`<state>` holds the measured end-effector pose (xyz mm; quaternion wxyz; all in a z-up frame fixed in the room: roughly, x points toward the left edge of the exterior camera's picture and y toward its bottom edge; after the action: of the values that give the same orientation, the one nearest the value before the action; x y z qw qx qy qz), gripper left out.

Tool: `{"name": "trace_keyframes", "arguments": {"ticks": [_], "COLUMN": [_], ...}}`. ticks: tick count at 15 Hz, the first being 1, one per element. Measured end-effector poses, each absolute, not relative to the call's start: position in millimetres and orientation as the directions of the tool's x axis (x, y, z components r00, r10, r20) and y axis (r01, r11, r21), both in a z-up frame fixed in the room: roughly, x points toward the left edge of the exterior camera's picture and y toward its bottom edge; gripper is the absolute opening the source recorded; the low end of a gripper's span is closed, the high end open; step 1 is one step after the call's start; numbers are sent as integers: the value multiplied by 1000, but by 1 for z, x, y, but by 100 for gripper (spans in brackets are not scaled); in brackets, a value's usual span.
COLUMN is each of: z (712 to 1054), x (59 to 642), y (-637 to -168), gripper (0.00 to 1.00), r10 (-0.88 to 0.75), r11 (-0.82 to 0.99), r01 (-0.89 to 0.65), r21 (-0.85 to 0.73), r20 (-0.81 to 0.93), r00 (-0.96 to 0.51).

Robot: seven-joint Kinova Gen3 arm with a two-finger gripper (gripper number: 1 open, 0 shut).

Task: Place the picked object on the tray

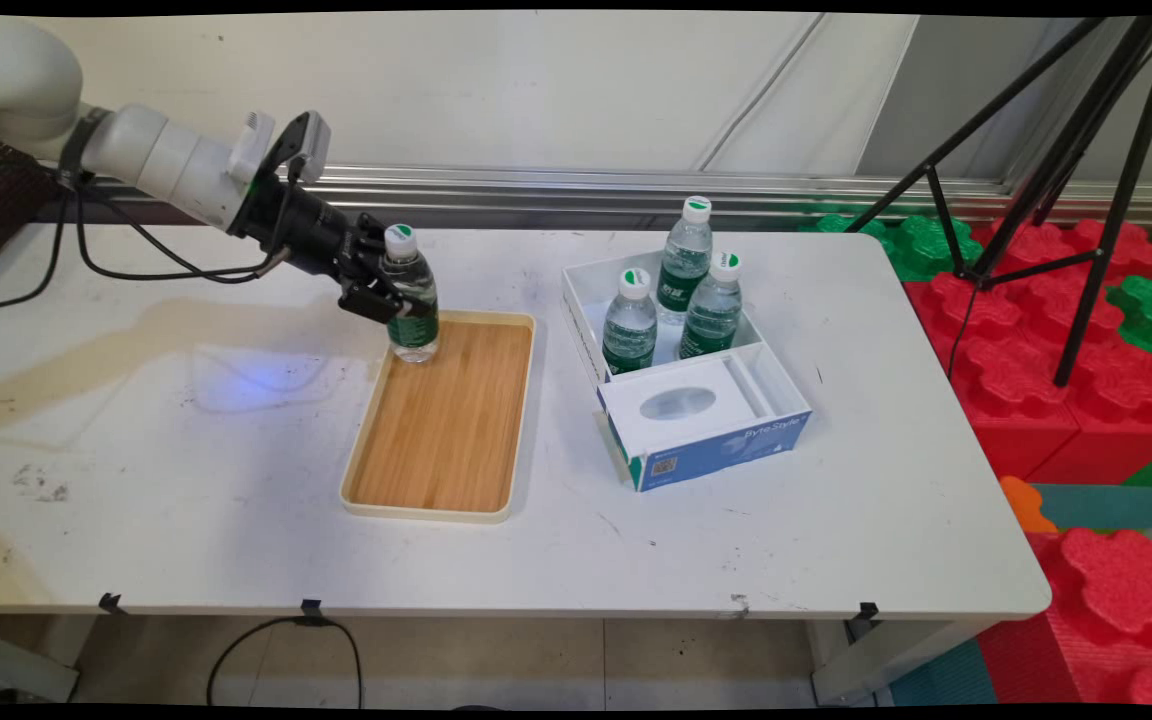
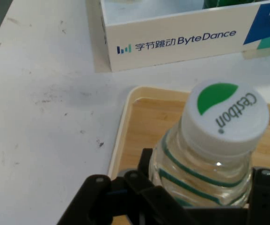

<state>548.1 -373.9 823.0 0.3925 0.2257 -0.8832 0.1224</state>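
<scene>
A: What did we see, starting with the biggest thing?

B: We saw the white rectangular worktop (image 1: 186,480), scuffed and stained on its left half. On it lay a shallow cream-rimmed tray with a bamboo-grain floor (image 1: 456,470), and well to its right stood a white open cardboard box with a blue printed front (image 1: 781,385).

A: What was in the box?

B: Three clear plastic water bottles with green labels and white caps (image 1: 629,335) stood upright in its far compartment. A white insert with an oval window (image 1: 678,404) filled the near part.

A: And the arm?

B: Its black two-finger pincer (image 1: 398,300) reached in from the upper left and was closed around a fourth clear water bottle with a green label and a white green-marked cap (image 1: 411,295). We saw that bottle upright at the tray's far left corner, its base at the tray floor. In the hand view the cap (image 2: 224,115) read "Cestbon".
</scene>
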Motion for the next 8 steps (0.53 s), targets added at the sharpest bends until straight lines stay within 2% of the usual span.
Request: {"name": "trace_keyframes", "arguments": {"ticks": [7, 8], "z": [809, 808], "x": [551, 552], "y": [-377, -377], "gripper": [0, 100], "r10": [-287, -284], "r11": [873, 874], "r01": [-486, -484], "r21": [-41, -41], "r20": [763, 765], "r00": [-579, -578]}}
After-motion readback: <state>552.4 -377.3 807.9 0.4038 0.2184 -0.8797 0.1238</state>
